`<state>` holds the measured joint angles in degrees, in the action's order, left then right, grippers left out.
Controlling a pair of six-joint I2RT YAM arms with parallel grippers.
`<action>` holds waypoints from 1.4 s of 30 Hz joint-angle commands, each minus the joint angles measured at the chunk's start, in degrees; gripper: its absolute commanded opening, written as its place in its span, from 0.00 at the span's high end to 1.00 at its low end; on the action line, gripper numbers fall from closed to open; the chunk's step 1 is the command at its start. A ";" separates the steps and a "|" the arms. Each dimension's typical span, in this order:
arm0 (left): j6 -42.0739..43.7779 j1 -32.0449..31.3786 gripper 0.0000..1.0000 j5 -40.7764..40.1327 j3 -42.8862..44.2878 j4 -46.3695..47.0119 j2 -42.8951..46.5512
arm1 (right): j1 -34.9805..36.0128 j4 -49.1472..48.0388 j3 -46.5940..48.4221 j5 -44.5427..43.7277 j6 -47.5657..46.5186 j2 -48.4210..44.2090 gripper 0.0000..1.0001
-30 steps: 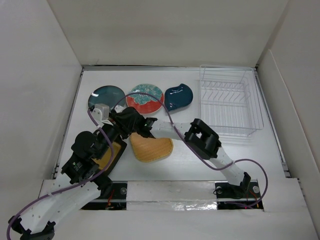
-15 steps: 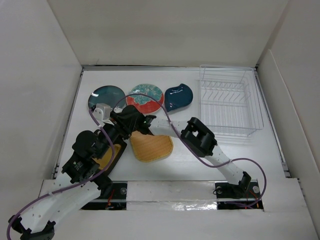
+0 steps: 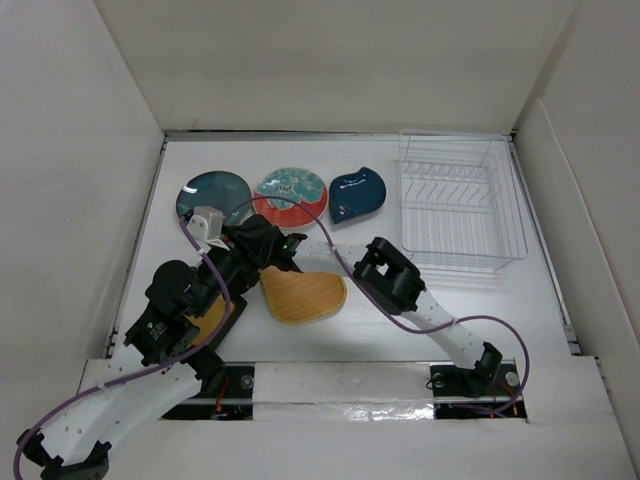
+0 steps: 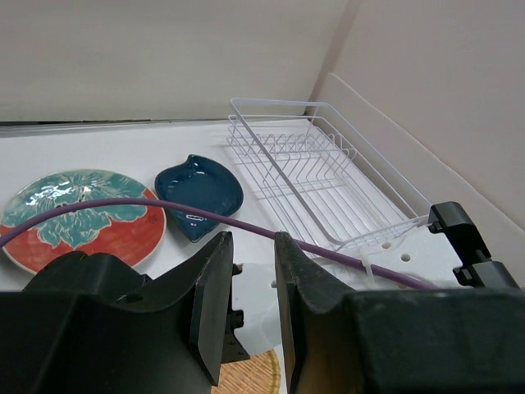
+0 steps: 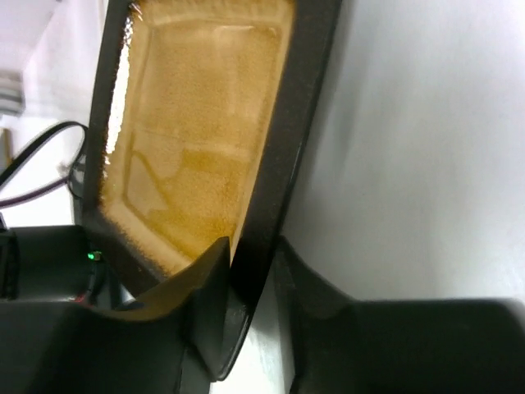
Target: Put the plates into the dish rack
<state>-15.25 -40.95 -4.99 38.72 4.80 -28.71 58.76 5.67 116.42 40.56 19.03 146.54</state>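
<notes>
My right gripper (image 5: 250, 246) is shut on the black rim of the black-rimmed tan plate (image 5: 197, 139). In the top view this plate (image 3: 213, 320) lies near left, mostly hidden under the arms, with the right gripper (image 3: 242, 278) at its edge. My left gripper (image 4: 254, 238) is open by a narrow gap and empty. It sits just above the crossing arms (image 3: 262, 242). The tan woven plate (image 3: 303, 295) lies mid-table. The dark teal plate (image 3: 213, 192), floral plate (image 3: 291, 192) and navy leaf plate (image 3: 357, 193) lie in a row at the back. The dish rack (image 3: 460, 205) stands back right and holds nothing.
A purple cable (image 4: 246, 222) crosses in front of the left fingers. The right arm's elbow (image 3: 388, 272) hangs between the woven plate and the rack. White walls close in the table on the left, back and right.
The right arm's elbow has shifted a little left. Less of the black-rimmed plate shows under the arms. The other plates and the rack have not moved.
</notes>
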 commanded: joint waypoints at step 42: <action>-0.75 0.96 0.74 -4.77 0.30 2.94 2.52 | -15.51 -55.75 -48.20 -15.16 30.35 -36.15 1.00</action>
<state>-15.57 -40.53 -12.34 38.70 5.30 -25.50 43.22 -37.52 71.18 24.84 44.91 113.80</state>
